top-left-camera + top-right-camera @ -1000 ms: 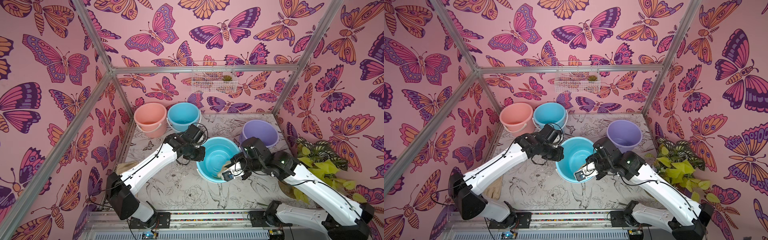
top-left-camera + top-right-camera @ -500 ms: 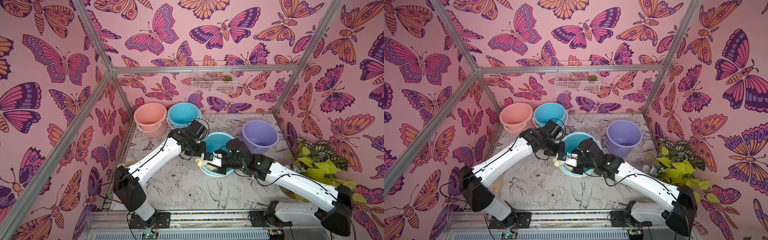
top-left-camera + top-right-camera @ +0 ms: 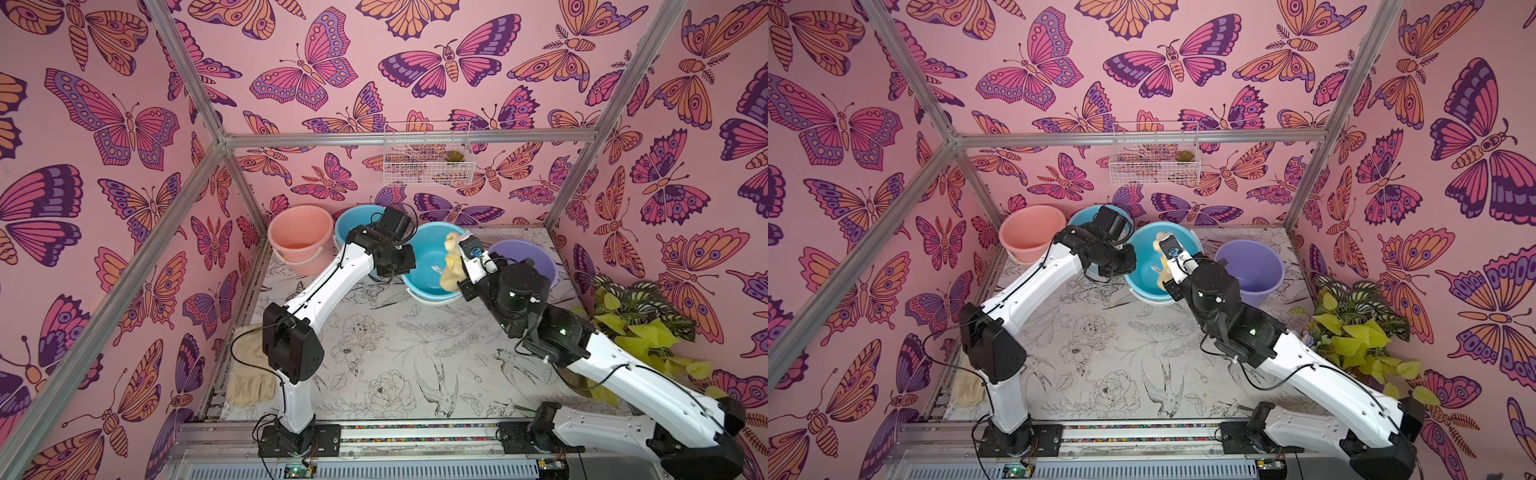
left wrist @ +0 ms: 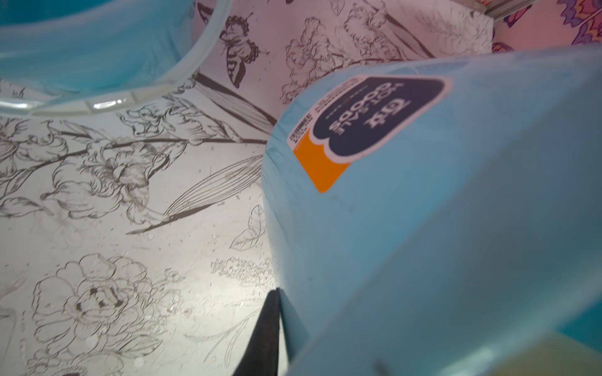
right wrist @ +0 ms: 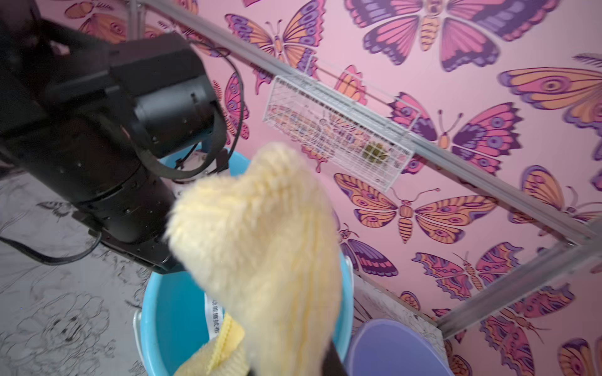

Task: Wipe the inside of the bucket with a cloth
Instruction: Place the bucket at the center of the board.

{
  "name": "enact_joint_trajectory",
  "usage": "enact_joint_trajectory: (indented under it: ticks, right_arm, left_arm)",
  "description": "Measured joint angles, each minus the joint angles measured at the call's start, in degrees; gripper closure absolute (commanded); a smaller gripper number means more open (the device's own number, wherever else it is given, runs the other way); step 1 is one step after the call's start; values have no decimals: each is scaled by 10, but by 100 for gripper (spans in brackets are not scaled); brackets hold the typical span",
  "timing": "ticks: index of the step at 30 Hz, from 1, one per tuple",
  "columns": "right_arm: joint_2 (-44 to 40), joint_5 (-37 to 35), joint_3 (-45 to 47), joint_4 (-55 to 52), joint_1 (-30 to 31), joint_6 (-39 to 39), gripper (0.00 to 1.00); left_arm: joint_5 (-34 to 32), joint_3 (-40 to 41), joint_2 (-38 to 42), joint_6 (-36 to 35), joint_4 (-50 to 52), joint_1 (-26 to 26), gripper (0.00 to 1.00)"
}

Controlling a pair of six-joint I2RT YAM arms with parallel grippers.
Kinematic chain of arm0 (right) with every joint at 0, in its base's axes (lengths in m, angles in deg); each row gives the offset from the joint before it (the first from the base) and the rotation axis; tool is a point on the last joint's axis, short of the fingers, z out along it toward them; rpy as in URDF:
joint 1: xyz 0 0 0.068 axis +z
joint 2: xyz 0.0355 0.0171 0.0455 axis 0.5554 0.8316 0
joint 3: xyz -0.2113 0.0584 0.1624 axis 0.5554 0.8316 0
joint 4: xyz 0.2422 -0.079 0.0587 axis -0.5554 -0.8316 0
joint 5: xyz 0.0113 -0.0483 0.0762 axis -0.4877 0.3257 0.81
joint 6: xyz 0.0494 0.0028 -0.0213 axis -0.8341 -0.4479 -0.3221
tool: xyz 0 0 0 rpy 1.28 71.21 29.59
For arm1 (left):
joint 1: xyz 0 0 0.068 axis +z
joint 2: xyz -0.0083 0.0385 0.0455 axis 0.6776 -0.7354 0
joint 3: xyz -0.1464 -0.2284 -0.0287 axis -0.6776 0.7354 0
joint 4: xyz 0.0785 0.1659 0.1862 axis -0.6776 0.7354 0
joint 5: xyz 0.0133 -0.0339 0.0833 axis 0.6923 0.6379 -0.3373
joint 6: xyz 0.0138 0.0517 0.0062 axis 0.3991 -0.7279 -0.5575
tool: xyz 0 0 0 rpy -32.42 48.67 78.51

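**Yellow cloth held above a tipped blue bucket**

We see the right gripper [image 3: 460,259] clamped tight on the cloth [image 3: 450,272], its jaws buried in the pale yellow pile. The cloth hangs in the air above the tilted blue bucket [image 3: 424,259]. Its lower folds hang over the mouth and its top is bunched above the rim.

In the right wrist view, a white tag [image 5: 213,317] on the cloth carries Chinese characters that we read as 功能擦拭布.

The left gripper [image 3: 409,262] is closed on the rim across from the cloth and holds the bucket tipped. One black finger [image 4: 266,335] lies against the outer wall. Near it, a dark blue sticker [image 4: 374,123] with an orange corner and a barcode shows the word "GOODS". The rest is too blurred for us to read.

On the flower-printed table [image 3: 395,353] stand a second blue bucket [image 3: 353,220], a pink bucket [image 3: 299,232] and a purple bucket [image 3: 525,253]. A tan work glove [image 3: 249,374] lies by the left arm's base.
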Motion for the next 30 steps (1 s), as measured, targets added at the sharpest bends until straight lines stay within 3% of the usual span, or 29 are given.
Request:
enact_joint_trajectory:
  ticks: [7, 20, 30]
  right_arm:
    - [-50, -56, -1, 0, 0, -11, 100]
    - [-64, -64, 2, -3, 0, -12, 100]
    - [-90, -56, 5, -19, 0, -1, 100]
  left_arm:
    - [-22, -103, -93, 15, -1, 8, 100]
    - [-34, -235, -245, 42, -3, 25, 100]
    - [-19, -297, -291, 98, -4, 28, 82]
